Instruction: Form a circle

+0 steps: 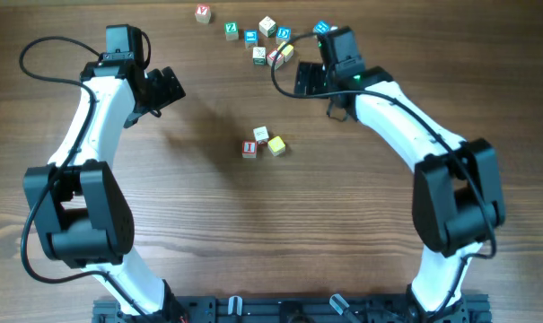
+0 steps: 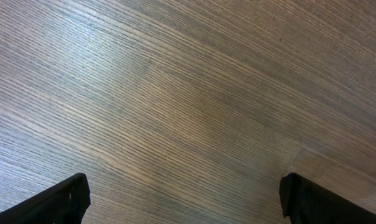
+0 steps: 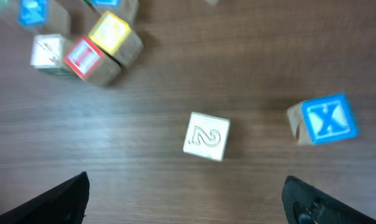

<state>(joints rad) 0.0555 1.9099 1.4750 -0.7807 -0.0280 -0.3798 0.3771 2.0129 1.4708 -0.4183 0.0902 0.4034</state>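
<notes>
Both wide, empty: left claw [image 2: 184, 194], right claw [image 3: 184, 194] | three-cube cluster [image 1: 275, 145] ringed by bare table [image 1: 343, 224]

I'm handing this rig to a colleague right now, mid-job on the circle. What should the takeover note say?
Left gripper: open, empty, over bare wooden table.
Right gripper: open, empty, over the loose scatter of letter cubes at the far edge. A pale wooden cube marked 2 lies just ahead of its fingers, with a blue X cube beside it.
Circle: mid-table, a red-lettered wooden cube, a pale cube and a yellow cube sit close together in an arc.
Done: that start.
Left: probably bring more cubes from the scatter and close the ring.
</notes>
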